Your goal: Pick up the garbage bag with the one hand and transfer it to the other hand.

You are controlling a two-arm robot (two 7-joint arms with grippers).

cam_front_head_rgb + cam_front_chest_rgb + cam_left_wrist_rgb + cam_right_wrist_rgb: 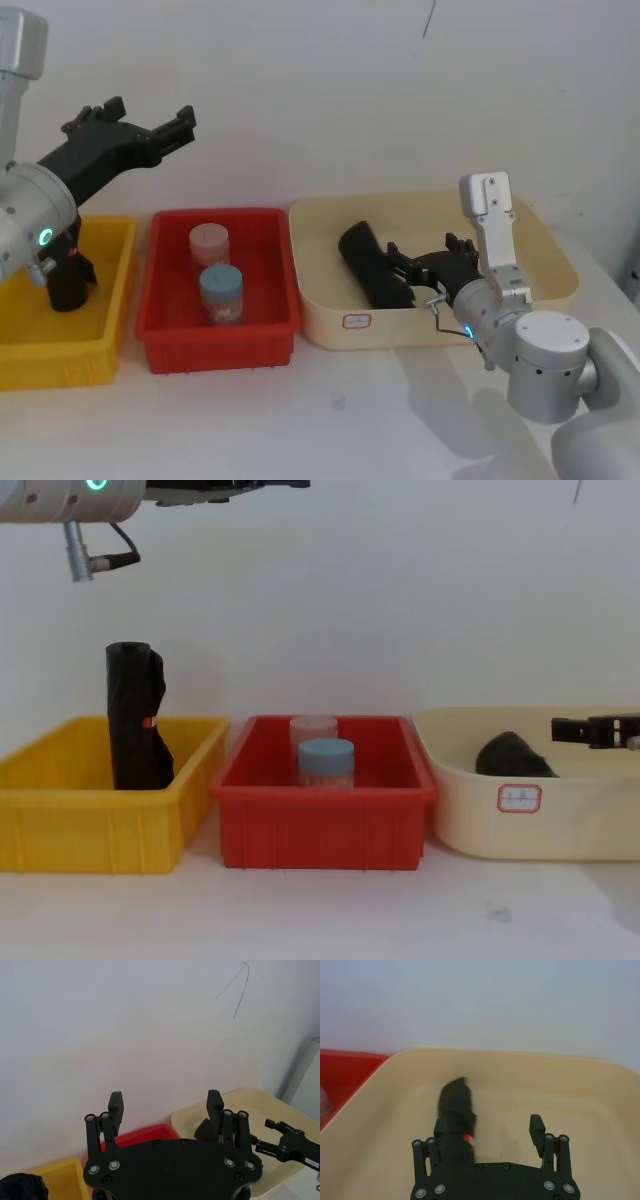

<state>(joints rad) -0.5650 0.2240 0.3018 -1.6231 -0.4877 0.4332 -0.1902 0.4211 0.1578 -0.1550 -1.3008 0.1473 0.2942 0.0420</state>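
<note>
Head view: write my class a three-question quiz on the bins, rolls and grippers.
1. True or false: the left gripper hangs high, jaws open.
2. Which bin holds the two jars? A yellow, B red, C cream.
3. Fill in: the right gripper, jaws open, reaches toward the roll lying in the ____ bin.
Key: 1 true; 2 B; 3 cream.

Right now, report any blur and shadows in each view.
Right wrist view: the black roll in the cream bin is smeared, the open right gripper crisp. Head view: the right arm throws a soft shadow on the white table. Left wrist view: the raised left gripper is dark against the bright wall. Chest view: even light, no glare.
</note>
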